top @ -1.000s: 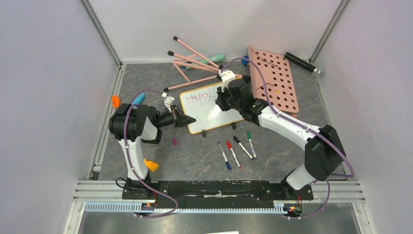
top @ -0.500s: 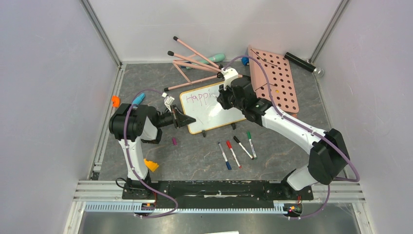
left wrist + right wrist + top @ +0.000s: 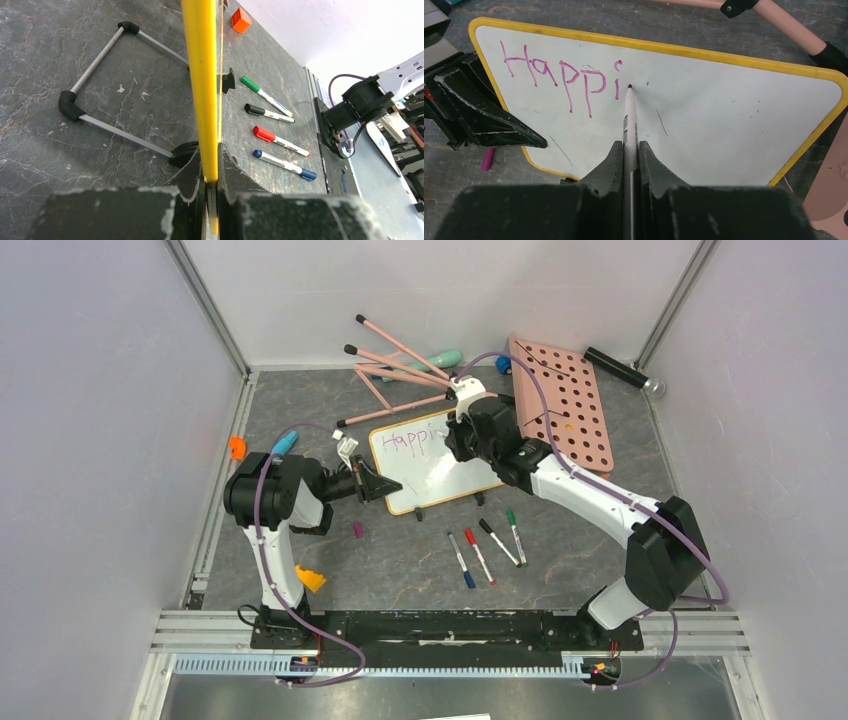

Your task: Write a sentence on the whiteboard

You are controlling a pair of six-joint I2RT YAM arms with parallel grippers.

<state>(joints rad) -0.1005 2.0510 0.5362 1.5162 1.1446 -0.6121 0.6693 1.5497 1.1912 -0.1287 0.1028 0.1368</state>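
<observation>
The whiteboard (image 3: 440,475) (image 3: 724,115) lies tilted on the dark table, white with a yellow-orange rim. Its top line carries the start of the sentence (image 3: 559,75) (image 3: 412,439) in purple-pink: "Happi". My right gripper (image 3: 629,145) (image 3: 455,445) is shut on a white marker (image 3: 629,115), whose purple tip rests on the board just right of the "i". My left gripper (image 3: 210,155) (image 3: 385,487) is shut on the whiteboard's left rim (image 3: 202,75), which runs as a yellow strip between the jaws.
Blue (image 3: 461,559), red (image 3: 479,556), black (image 3: 499,542) and green (image 3: 515,537) markers lie in front of the board. A pink pegboard (image 3: 562,410) sits to its right and pink sticks (image 3: 400,370) behind it. A purple cap (image 3: 358,530) lies near the left arm.
The right wrist has swung slightly right and back over the board's top line with the marker. The left arm and the board have not moved.
</observation>
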